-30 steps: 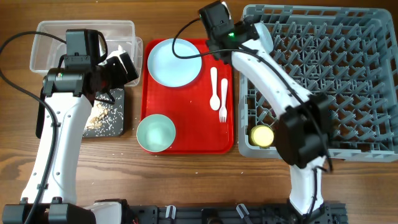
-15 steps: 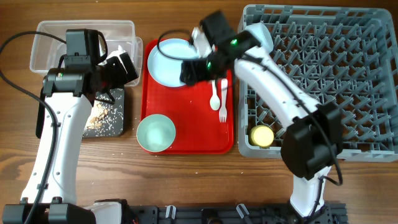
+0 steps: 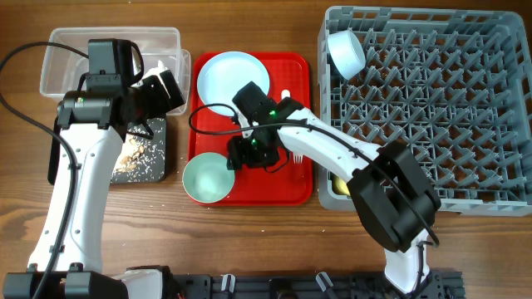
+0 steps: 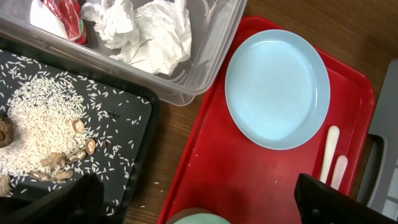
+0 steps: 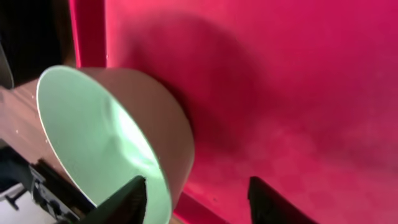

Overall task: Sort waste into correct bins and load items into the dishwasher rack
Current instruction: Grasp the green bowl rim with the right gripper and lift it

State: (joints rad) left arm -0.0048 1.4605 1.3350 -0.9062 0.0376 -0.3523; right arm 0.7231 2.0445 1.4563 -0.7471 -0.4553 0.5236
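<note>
Nearest, at the front left corner of the red tray (image 3: 287,189): mint green bowl (image 3: 208,178), upright, empty. Just beside its rim, right gripper (image 3: 247,154), fingers half open and closing, gripping nothing. Behind, partly hidden by the right arm (image 3: 332,149), white fork (image 3: 297,154) and spoon (image 4: 328,152). Farther back, light blue plate (image 3: 233,81). Leftward, black tray (image 4: 127,177) strewn with rice (image 4: 43,115) and food scraps (image 4: 62,160); over its edge toward the red tray, left gripper (image 4: 199,205), fingers apart, empty. Beyond, clear tub (image 3: 66,54) holding crumpled paper (image 4: 149,31) and red-and-white wrapper (image 4: 65,15). Far right, grey dishwasher rack (image 3: 440,108), light blue bowl (image 3: 347,50) at its far left corner.
</note>
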